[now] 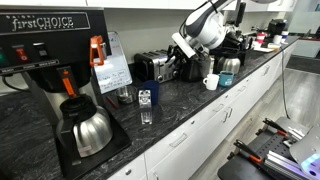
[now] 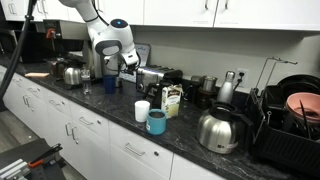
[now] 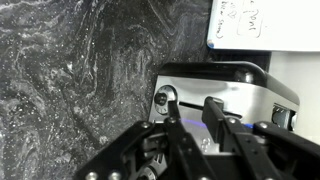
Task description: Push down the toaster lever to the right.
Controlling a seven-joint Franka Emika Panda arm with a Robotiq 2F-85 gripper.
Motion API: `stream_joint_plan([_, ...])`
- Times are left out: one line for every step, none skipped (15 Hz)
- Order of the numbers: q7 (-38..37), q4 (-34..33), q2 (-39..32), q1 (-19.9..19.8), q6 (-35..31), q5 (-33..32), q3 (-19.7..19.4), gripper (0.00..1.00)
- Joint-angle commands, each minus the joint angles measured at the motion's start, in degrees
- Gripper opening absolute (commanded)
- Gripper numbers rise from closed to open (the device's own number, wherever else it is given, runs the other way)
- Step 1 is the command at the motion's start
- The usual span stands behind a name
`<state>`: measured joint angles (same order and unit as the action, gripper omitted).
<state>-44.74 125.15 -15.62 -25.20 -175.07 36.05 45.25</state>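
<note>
The silver and black toaster (image 1: 152, 67) stands on the dark counter against the wall; it also shows in the other exterior view (image 2: 155, 77). My gripper (image 1: 184, 58) hangs just in front of the toaster's end, also in an exterior view (image 2: 128, 66). In the wrist view the toaster's shiny face (image 3: 235, 95) fills the middle, with a round knob (image 3: 166, 98) and a dark lever-like tab (image 3: 244, 75) near its edge. The gripper's fingers (image 3: 192, 110) are drawn close together over that face and hold nothing. I cannot tell whether they touch a lever.
A large coffee machine (image 1: 50, 60) with a steel carafe (image 1: 88, 130) stands near the camera. A glass (image 1: 147, 115), a white mug (image 1: 211, 82) and a kettle (image 1: 230, 66) sit on the counter. A white cup (image 2: 142, 110), blue mug (image 2: 157, 122) and carton (image 2: 172, 100) stand beside the toaster.
</note>
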Motion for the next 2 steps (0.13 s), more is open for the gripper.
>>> stream_joint_plan([0.0,0.0,0.0,0.0,0.0,0.0,0.0,0.33])
stream_joint_plan([0.0,0.0,0.0,0.0,0.0,0.0,0.0,0.33])
